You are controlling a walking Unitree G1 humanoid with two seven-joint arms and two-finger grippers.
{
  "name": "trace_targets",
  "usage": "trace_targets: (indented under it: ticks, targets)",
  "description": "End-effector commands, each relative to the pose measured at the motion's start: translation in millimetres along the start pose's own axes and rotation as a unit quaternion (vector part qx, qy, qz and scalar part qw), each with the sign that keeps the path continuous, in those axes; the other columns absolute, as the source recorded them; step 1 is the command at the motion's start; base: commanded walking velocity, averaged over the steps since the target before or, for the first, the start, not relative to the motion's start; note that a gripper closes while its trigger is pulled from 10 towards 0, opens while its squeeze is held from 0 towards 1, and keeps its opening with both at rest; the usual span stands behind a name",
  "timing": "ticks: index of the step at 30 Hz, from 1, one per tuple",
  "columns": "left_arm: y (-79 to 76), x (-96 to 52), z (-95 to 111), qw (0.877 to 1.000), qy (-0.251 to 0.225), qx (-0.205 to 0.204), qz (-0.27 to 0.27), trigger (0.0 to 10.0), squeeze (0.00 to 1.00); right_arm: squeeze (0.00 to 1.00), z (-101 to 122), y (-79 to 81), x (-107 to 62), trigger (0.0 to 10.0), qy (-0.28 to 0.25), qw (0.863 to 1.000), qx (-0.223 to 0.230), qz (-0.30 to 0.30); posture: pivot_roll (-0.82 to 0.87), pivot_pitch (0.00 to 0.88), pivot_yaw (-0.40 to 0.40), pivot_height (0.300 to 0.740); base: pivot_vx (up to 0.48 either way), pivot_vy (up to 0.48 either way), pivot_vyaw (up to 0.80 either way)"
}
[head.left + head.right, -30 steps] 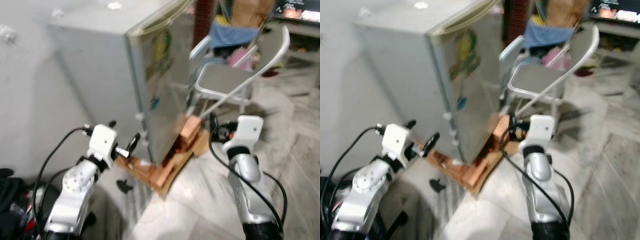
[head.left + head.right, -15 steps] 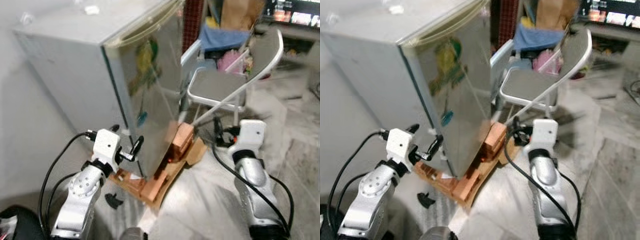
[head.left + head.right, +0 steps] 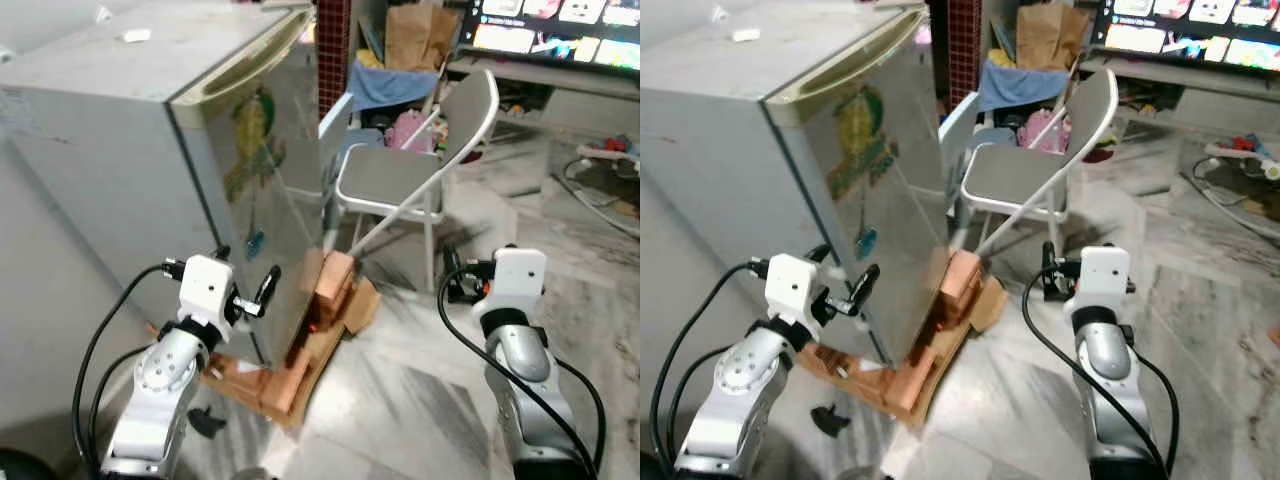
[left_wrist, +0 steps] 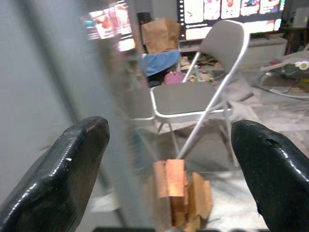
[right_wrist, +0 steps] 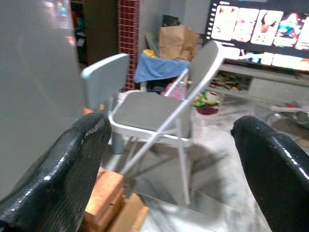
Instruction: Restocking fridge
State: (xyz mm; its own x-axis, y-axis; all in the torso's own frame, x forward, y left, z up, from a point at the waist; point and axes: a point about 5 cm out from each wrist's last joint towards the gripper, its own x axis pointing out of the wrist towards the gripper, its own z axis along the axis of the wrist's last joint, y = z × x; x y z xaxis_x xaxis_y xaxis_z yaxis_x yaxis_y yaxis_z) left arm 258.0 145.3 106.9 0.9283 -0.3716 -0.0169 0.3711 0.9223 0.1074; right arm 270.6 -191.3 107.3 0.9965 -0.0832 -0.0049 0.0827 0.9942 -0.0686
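Observation:
A small grey fridge (image 3: 120, 130) stands in front of me on the left, its sticker-covered door (image 3: 270, 190) closed. It rests on orange bricks (image 3: 332, 283) and wood. My left gripper (image 3: 246, 274) is raised beside the fridge's lower front corner, close to the door edge. In the left wrist view its fingers (image 4: 72, 159) are wide open and hold nothing. My right gripper (image 3: 452, 283) hovers over the floor to the right of the fridge, facing the chair. It is open and empty, with its fingers (image 5: 72, 164) spread.
A grey folding chair (image 3: 412, 172) stands just right of the fridge door. Behind it are a blue cloth (image 3: 385, 85), a paper bag (image 3: 415, 35) and a lit screen (image 3: 560, 15). A small black object (image 3: 205, 421) lies on the marble floor (image 3: 420, 400).
The camera has moved, so the whole scene has shifted and sharpened. More of the room to the right shows. Both arms keep their raised pose with open fingers.

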Motion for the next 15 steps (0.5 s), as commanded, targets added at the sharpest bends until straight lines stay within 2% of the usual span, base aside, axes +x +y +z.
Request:
trace_targets:
  ticks: [1, 11, 15]
  targets:
    - [5.7, 0.7, 0.6, 1.000, -0.001, 0.006, 0.006, 10.0, 0.00, 0.00, 7.6, 6.3, 4.5, 10.0, -0.013, 1.000, 0.001, 0.011, 0.01, 0.000, 0.022, 0.740, 0.000, 0.000, 0.00]
    - [7.5, 13.9, -0.8, 0.999, -0.015, -0.002, 0.050, 10.0, 0.00, 0.00, 8.5, 18.0, 6.7, 10.0, -0.010, 0.999, 0.004, 0.035, 0.04, 0.000, -0.085, 0.740, 0.000, 0.000, 0.00]
    - [10.6, 17.1, -0.1, 0.997, -0.018, -0.006, 0.072, 10.0, 0.00, 0.00, 8.6, 19.5, 10.5, 10.0, -0.008, 0.999, 0.004, 0.038, 0.03, 0.000, -0.063, 0.740, 0.000, 0.000, 0.00]
